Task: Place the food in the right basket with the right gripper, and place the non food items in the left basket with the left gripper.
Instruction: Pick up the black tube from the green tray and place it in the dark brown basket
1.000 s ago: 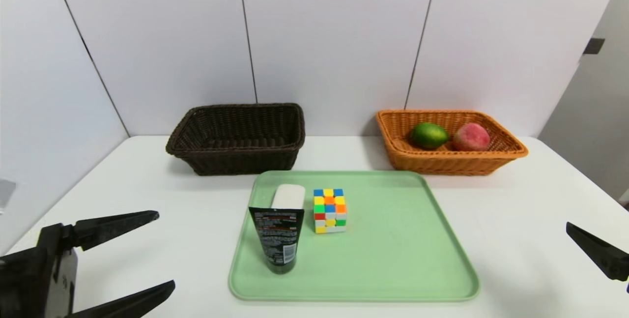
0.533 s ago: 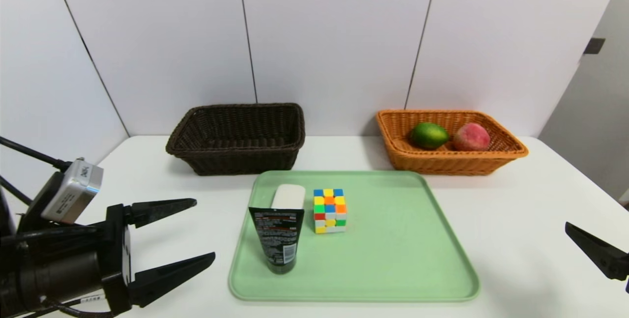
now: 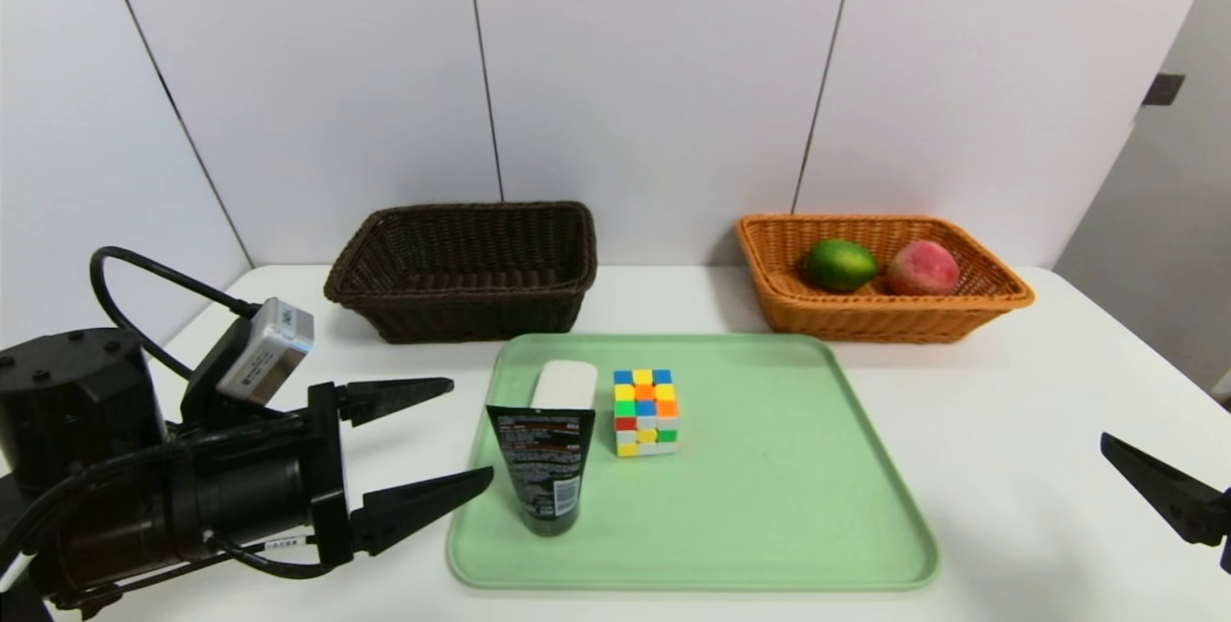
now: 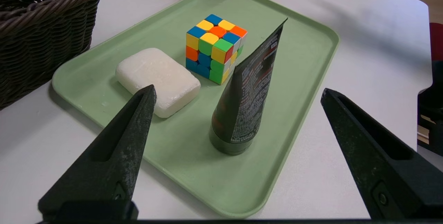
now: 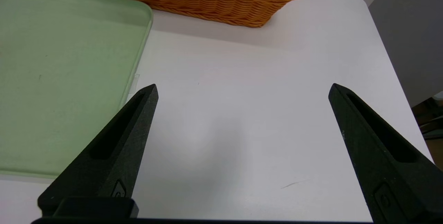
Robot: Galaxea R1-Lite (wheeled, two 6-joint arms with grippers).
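So the food part looks done already: the green lime (image 3: 840, 264) and the reddish peach-looking fruit (image 3: 922, 267) are sitting in the orange wicker basket (image 3: 1000, 297) on the right. What's left are three non-food things on the pale green plastic tray (image 3: 817, 507): a dark squeeze tube standing on its cap (image 3: 546, 478), a white bar of soap (image 3: 565, 384) right behind it, and a multicoloured puzzle cube (image 3: 645, 411) just beside both. The dark brown wicker basket (image 3: 462, 310) on the left has nothing visible in it.

The left claw (image 3: 442, 442) is wide open, nearly level, hovering just off the tray's left edge and lined up on the tube. The right claw (image 5: 242, 94) is also wide open, parked over bare white table (image 3: 1010, 391) to the right of the tray.

My worry is that tube. It's tall, balanced on a small cap, and tapers to a flat crimp on top. If one finger touches before the other, it'll probably tip into the cube or onto the soap. Soft body too, so a squeeze could let it slip. And the lower finger looks close to the tray rim, so it might catch and shove the whole tray.
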